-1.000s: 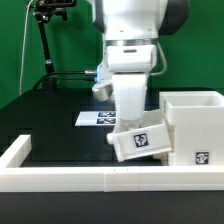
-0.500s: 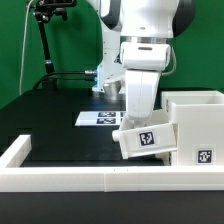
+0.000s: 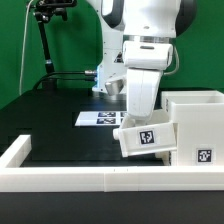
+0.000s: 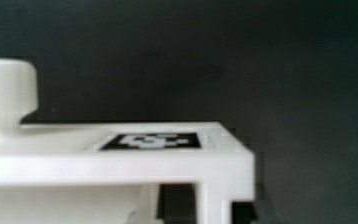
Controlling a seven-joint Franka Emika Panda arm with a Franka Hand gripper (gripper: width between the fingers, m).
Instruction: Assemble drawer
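Observation:
My gripper is shut on the wall of a small white tray. It holds the tray tilted above the table, its tagged face toward the camera. The tray's right side touches or nearly touches the front left of the tall white housing at the exterior view's right. In the wrist view the tray fills the lower part, with a black-and-white tag on its rim and a round knob. Two dark fingertips straddle the tray wall. A second tray is out of view.
The marker board lies flat on the black table behind the tray. A low white border wall runs along the front and up the exterior view's left. A black stand with cables rises at the back left.
The arm has carried the tray toward the exterior view's right, up against the housing. Over the last half second it has hardly moved.

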